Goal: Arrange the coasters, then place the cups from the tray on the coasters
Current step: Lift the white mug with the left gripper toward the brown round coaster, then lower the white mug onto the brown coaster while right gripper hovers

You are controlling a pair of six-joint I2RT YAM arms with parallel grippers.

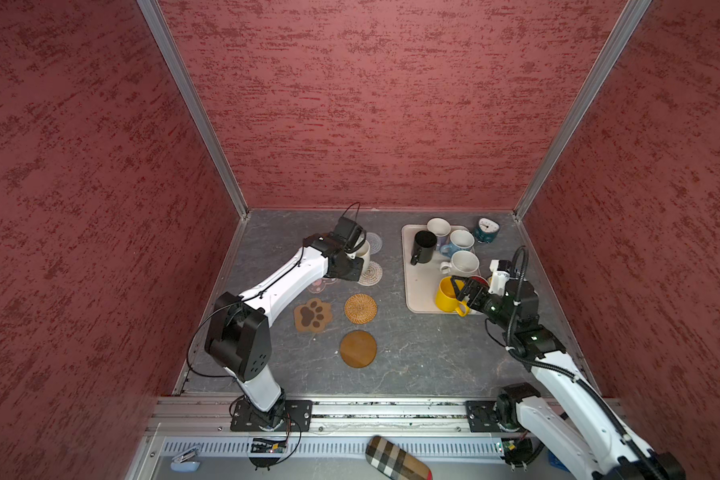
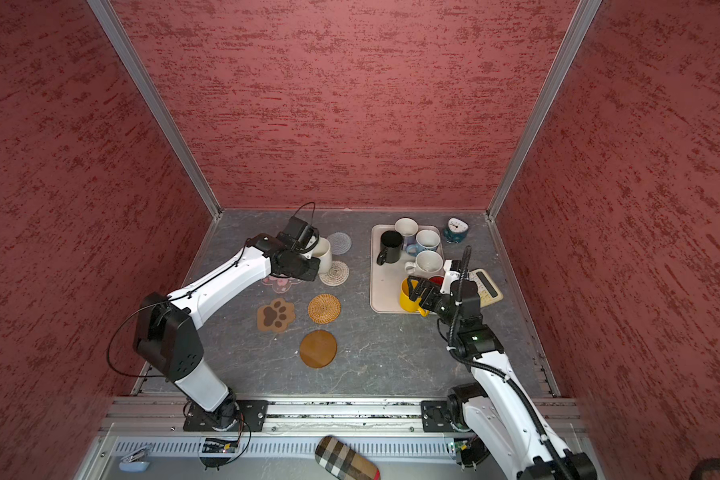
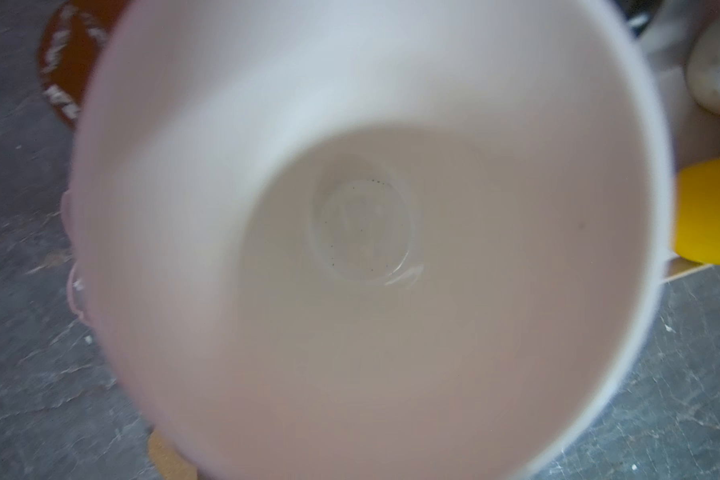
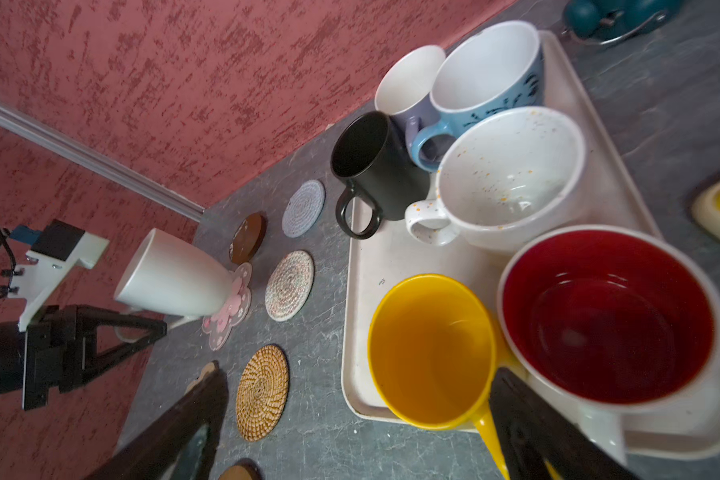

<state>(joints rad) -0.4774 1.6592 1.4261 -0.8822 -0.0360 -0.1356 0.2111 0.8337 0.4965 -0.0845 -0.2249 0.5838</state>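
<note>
The plain white mug (image 4: 171, 276) is off the tray (image 4: 381, 257) and sits in the left hand (image 4: 142, 328), which is closed tight on its handle side. The mug leans, rim toward the hand. Its base is in the air, touching no coaster.

Just past that hand lie the brown wooden disc (image 4: 248, 237) and the beige woven round (image 4: 289, 284). The grey woven round (image 4: 303, 208) lies further out, and the rattan round (image 4: 261, 392) is nearer the arm's base.

The coasters look laid out, so the step in hand is probably seating the first cup. The next move calls for bringing the mug upright and centred on a coaster, then letting go without dragging it.

The right hand (image 1: 466, 287) stands wide open astride the yellow mug (image 4: 428, 353) on the tray, gripping nothing. The red-lined mug (image 4: 607, 316) crowds one finger, so closing needs care. The black mug (image 4: 374, 170) and the other three cups wait beyond it.
</note>
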